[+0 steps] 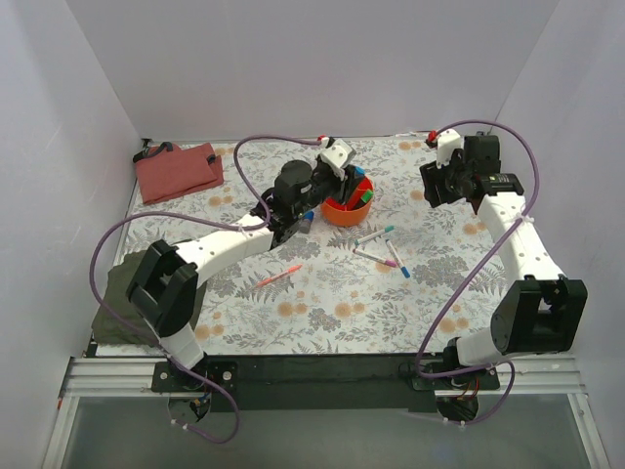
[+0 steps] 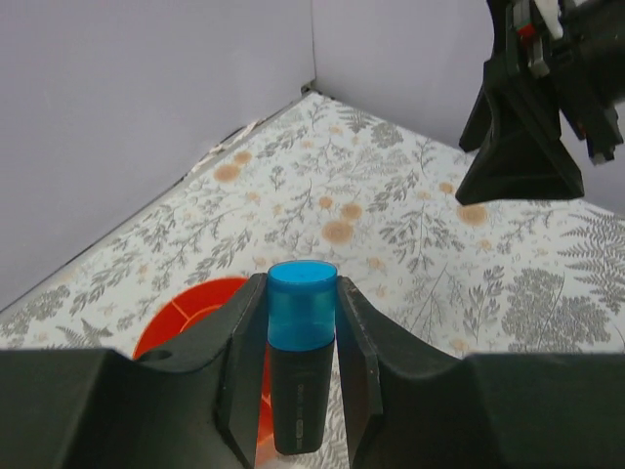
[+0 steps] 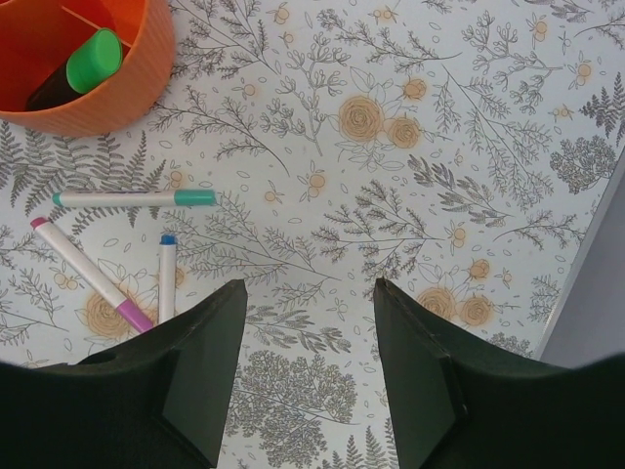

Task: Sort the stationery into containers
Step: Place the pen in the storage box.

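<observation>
My left gripper (image 1: 354,179) is shut on a black highlighter with a blue cap (image 2: 302,342) and holds it upright, cap up, just beside and above the orange cup (image 1: 346,208), whose rim shows low left in the left wrist view (image 2: 195,311). A green-capped highlighter (image 3: 92,61) lies inside the cup (image 3: 117,88). My right gripper (image 3: 310,288) is open and empty, hovering over the floral table right of the cup (image 1: 441,184). Three thin white felt-tips lie on the table: teal-capped (image 3: 137,198), pink and purple (image 3: 88,276), blue-tipped (image 3: 167,278). An orange-red pen (image 1: 279,276) lies near the left arm.
A red cloth (image 1: 178,171) lies at the back left and an olive-green cloth (image 1: 115,293) at the left edge. White walls close in the table on three sides. The right arm's gripper (image 2: 527,127) looms at the top right of the left wrist view.
</observation>
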You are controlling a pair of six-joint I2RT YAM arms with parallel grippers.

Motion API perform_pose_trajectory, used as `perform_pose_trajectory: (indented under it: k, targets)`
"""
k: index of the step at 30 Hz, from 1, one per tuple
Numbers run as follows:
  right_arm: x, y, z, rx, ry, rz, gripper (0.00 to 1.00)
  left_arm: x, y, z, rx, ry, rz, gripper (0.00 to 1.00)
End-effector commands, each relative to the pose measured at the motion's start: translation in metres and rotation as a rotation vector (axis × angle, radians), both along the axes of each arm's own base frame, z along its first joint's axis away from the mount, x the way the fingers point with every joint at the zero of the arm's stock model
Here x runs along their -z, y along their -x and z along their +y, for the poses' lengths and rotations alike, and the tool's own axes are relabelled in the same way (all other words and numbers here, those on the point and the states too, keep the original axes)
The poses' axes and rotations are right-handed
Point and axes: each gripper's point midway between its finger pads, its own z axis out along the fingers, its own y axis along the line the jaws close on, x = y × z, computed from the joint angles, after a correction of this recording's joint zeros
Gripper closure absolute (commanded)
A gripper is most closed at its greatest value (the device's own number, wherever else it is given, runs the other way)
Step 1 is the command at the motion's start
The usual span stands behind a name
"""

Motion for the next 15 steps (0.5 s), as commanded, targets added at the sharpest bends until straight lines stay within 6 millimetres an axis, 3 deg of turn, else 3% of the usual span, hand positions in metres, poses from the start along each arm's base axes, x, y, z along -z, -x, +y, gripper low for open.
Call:
perform_pose_trajectory:
  k: [1,5,6,15]
  targets:
    - [-0.008,-0.015,-0.001,0.008,0.001,-0.05,0.37,-0.04,-0.01,-0.017,0.032,0.179,-0.144,1.0]
    - [-0.007,-0.019,-0.002,0.004,0.008,-0.047,0.37,-0.045,-0.021,-0.024,0.018,0.238,-0.209,1.0]
    - [-0.007,-0.02,-0.003,0.005,0.008,-0.047,0.37,-0.033,-0.028,-0.028,0.006,0.225,-0.197,1.0]
    - [0.001,-0.026,0.001,-0.011,-0.003,-0.026,0.37,-0.005,-0.044,-0.041,0.002,0.179,-0.208,1.0]
